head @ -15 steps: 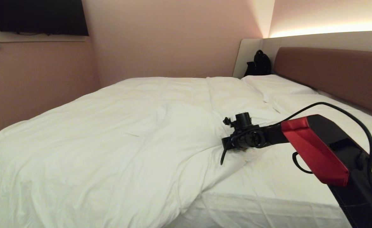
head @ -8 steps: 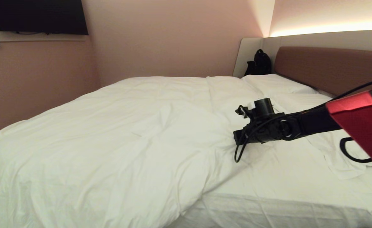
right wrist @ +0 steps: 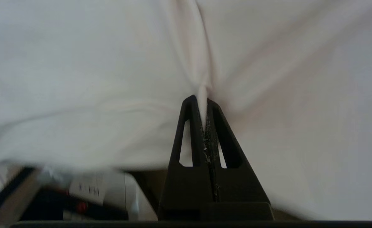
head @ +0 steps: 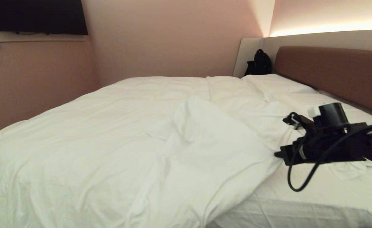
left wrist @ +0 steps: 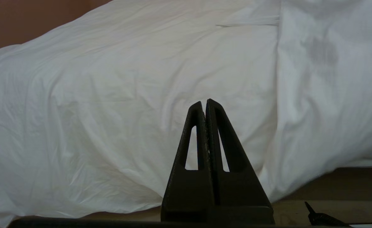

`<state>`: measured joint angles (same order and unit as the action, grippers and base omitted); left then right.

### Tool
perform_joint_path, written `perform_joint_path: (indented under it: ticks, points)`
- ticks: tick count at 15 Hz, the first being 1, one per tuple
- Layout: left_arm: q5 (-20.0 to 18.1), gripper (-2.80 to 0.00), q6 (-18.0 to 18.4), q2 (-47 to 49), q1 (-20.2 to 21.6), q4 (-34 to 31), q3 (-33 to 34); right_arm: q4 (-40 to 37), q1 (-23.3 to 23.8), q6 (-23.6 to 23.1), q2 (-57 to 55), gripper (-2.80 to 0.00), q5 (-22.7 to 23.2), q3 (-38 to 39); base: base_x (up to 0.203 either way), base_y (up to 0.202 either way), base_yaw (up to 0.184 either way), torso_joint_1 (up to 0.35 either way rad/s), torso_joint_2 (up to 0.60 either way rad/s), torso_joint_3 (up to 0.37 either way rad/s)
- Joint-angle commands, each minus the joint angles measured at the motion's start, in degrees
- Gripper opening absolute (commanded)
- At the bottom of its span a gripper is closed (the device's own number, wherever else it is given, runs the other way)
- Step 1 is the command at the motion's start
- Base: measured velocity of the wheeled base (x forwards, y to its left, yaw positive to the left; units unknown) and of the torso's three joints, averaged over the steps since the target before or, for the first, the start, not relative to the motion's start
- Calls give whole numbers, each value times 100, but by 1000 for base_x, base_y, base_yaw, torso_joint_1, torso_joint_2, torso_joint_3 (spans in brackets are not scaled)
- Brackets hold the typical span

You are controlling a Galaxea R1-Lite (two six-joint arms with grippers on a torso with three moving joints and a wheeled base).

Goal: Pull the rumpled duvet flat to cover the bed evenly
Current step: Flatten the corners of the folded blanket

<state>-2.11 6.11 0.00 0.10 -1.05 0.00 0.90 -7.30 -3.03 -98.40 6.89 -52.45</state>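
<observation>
Gripping a thin fold of the duvet [head: 116, 136] between its closed fingers, the right pincer [right wrist: 205, 98] hangs over the side of the bed [head: 300, 202] nearest the headboard [head: 331, 72]. The duvet lies on the bed away from the headboard, with one raised ridge running toward the pincer, and a strip of bare sheet [head: 315, 190] shows between its edge and the pillows [head: 277, 84]. To do this step well, I judge that the pull should go level and steady toward the headboard, low over the mattress, so the ridge flattens and the cloth does not slip out of such a small pinch; a jerk could tear the fold free. The left pincer [left wrist: 206, 101] is closed on nothing and waits parked beside the part of the duvet that hangs over the bed's side. The right arm is cut off at the frame edge in the head view, but there its fingertips are visible. A dark bag [head: 259, 63] stands in the corner beside the headboard. I cannot tell how far the duvet hangs on the far side.
</observation>
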Motion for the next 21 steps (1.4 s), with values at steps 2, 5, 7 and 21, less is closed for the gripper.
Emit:
perform_joint_path:
  ticks: [2, 5, 7, 21]
  points:
    - [0, -280, 4, 0, 5, -1, 0, 26, 528, -509, 915, -280, 55, 1171, 0, 0, 0, 0, 0, 0]
    - [0, -280, 4, 0, -1, -1, 0, 104, 588, -558, 566, -280, 75, 1252, 0, 0, 0, 0, 0, 0]
    - [0, -280, 4, 0, -1, -1, 0, 608, 589, -550, 376, -280, 57, 1313, 0, 0, 0, 0, 0, 0]
    - [0, -280, 4, 0, -1, -1, 0, 1147, -921, -280, -818, 0, 345, -1243, 0, 0, 0, 0, 0, 0]
